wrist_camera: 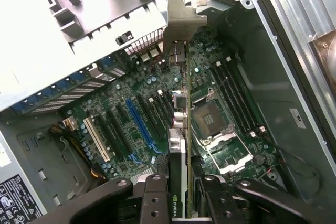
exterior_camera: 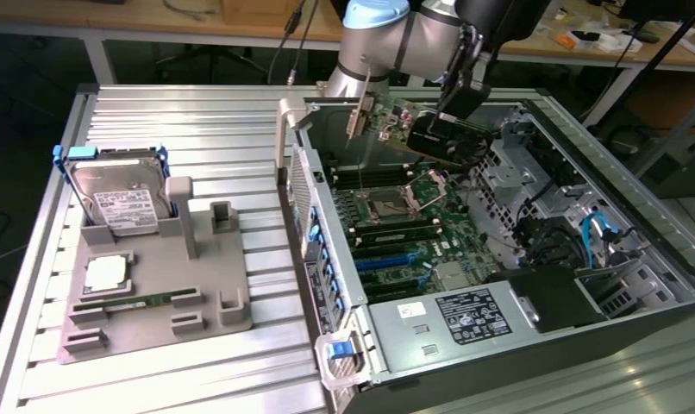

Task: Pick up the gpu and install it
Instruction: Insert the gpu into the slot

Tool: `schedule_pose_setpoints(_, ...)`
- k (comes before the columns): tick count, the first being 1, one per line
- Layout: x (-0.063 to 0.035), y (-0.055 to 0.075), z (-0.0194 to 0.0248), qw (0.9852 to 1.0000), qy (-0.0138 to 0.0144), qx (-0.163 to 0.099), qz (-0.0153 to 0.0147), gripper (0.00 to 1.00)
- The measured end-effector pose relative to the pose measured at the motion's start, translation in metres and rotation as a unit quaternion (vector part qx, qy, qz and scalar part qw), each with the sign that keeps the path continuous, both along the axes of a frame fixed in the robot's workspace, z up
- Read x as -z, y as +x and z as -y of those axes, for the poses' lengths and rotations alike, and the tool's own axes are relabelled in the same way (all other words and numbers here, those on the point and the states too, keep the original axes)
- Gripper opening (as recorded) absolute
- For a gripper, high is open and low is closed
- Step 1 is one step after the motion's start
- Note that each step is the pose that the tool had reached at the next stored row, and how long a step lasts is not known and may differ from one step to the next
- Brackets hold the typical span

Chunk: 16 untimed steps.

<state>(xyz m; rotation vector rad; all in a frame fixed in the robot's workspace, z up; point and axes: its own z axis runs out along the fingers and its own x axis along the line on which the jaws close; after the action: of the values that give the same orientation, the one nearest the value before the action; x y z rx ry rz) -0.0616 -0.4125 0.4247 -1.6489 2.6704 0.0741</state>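
Observation:
The gpu [exterior_camera: 415, 131] is a green card with a black cooler and a silver end bracket. It hangs above the far end of the open computer case [exterior_camera: 324, 285], clear of the motherboard [exterior_camera: 405, 233]. My gripper [exterior_camera: 453, 102] is shut on its upper edge. In the wrist view the gpu [wrist_camera: 185, 124] shows edge-on, held between the black fingers [wrist_camera: 156, 195]. Its bracket points toward the case's rear wall. It hovers between the CPU socket [wrist_camera: 210, 116] and the expansion slots, with the blue slot [wrist_camera: 139, 124] to one side.
At the exterior view's left, a grey fixture [exterior_camera: 209, 323] holds a hard drive in a blue frame [exterior_camera: 115, 197], a CPU chip [exterior_camera: 105, 273] and a memory stick [exterior_camera: 134, 302]. The power supply [exterior_camera: 463, 315] and drive cages with cables [exterior_camera: 578, 233] fill the case's near and right parts.

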Motion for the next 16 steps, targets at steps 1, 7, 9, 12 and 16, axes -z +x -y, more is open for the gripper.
schedule_pose_setpoints(1, 0.0, 0.0, -0.0001, 1.0, 0.0, -0.003, 0.0, 0.27)
schedule_pose_setpoints(7, 0.0001, 0.0001, -0.0015, 0.9998, 0.0, -0.02, 0.0, 0.27)
schedule_pose_setpoints(9, 0.0002, 0.0001, -0.0022, 0.9996, 0.0, -0.027, 0.0, 0.27)
schedule_pose_setpoints(12, 0.0002, 0.0001, -0.0029, 0.9994, 0.0, -0.034, 0.0, 0.27)
schedule_pose_setpoints(16, 0.0002, 0.0001, -0.0039, 0.9989, 0.0, -0.047, 0.0, 0.27)
